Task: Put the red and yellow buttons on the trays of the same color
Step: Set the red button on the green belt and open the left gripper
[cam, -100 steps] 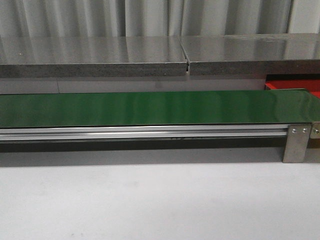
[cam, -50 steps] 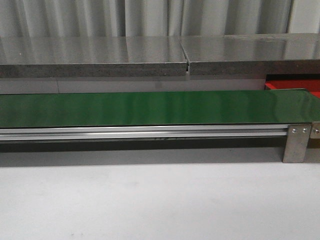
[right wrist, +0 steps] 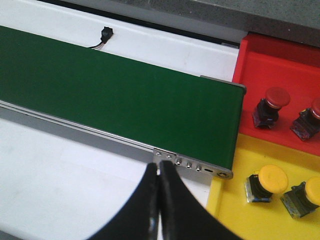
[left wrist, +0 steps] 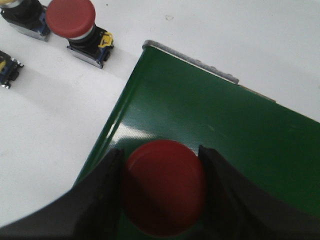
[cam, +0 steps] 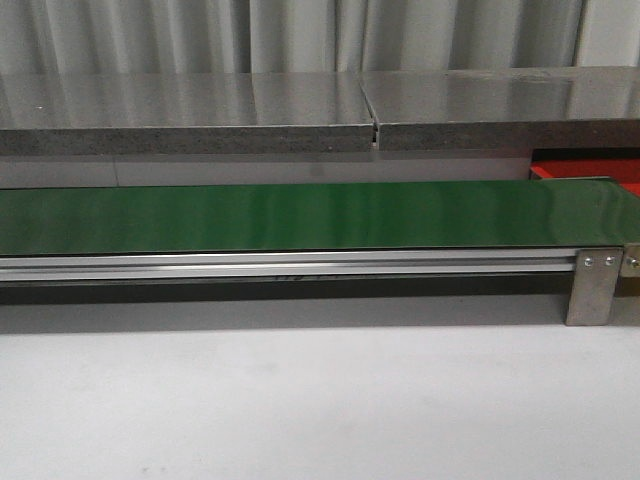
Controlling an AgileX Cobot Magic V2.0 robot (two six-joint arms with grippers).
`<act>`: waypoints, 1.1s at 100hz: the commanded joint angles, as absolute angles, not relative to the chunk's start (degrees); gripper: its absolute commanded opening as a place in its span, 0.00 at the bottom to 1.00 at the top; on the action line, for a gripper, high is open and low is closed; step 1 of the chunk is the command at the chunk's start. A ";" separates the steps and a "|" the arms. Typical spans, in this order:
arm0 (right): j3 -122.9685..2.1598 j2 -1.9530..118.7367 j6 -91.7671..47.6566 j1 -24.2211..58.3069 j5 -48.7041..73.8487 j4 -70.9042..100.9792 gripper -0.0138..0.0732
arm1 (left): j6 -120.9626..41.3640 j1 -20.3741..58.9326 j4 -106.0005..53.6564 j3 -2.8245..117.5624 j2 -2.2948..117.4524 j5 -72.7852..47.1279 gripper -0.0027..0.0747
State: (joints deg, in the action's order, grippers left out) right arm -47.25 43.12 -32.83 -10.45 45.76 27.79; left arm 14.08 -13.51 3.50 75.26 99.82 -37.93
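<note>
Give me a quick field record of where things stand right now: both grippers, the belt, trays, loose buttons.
left gripper: shut on a red button, over the green belt near its end
right gripper: shut, empty, above the white table
red tray: two red-capped buttons in view
yellow tray: two yellow-capped buttons in view
supply: another red button on the table beside the belt end, others partly cropped
belt in front view: bare

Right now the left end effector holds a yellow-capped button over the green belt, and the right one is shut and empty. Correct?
Not quite: the button in the left end effector has a red cap, as the left wrist view shows. It is over the green belt, and the right end effector is shut and empty.
</note>
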 commanded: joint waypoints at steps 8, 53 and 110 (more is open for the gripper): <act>-48.73 42.87 -33.36 -10.39 42.57 29.26 0.08 | 13.77 -13.05 3.34 76.92 97.93 -35.81 0.01; -48.73 42.87 -33.36 -10.39 42.57 29.26 0.08 | 8.05 -11.80 -0.77 77.16 97.71 -35.57 0.77; -48.73 42.87 -33.36 -10.39 42.57 29.26 0.08 | 7.82 -9.70 0.00 87.63 97.64 -39.66 0.90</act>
State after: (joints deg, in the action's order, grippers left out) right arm -47.25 43.12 -32.83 -10.45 45.76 27.79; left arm 7.72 -8.64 0.00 84.82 100.22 -41.54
